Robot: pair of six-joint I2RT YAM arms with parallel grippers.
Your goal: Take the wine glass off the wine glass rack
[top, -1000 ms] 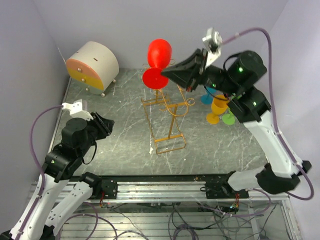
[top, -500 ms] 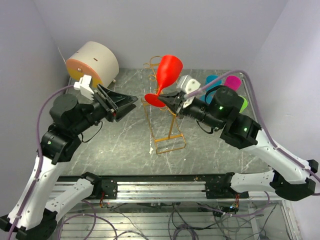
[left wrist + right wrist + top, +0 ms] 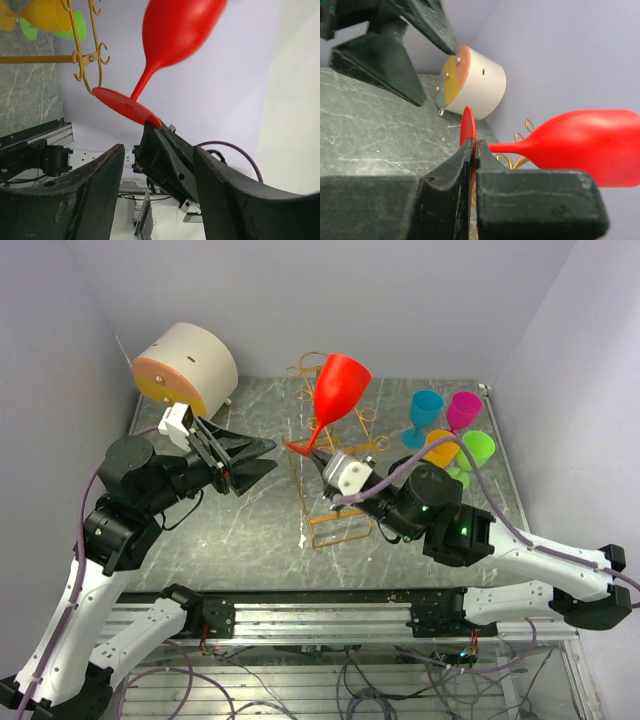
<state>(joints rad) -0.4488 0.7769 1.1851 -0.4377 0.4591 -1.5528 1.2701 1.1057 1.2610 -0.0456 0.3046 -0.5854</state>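
The red wine glass (image 3: 338, 388) is tilted, bowl up and away, foot (image 3: 302, 448) low. My right gripper (image 3: 313, 457) is shut on the foot's rim, the disc edge-on between the pads (image 3: 469, 150) in the right wrist view (image 3: 585, 145). The golden wire rack (image 3: 340, 524) stands just behind; in the left wrist view the foot (image 3: 122, 104) lies beside a rack hook (image 3: 95, 87), and I cannot tell whether they touch. My left gripper (image 3: 268, 454) is open and empty, just left of the foot, pointing at it (image 3: 159, 150).
A white round box with an orange-yellow face (image 3: 185, 370) stands back left. Blue (image 3: 425, 410), pink (image 3: 463, 408), orange (image 3: 440, 448) and green (image 3: 478, 448) glasses stand back right. Walls close in on the left, right and back.
The right arm has swung down and nearer, carrying the red glass lower and tilting its bowl up. The left arm rose from the lower left to beside the foot, then held.
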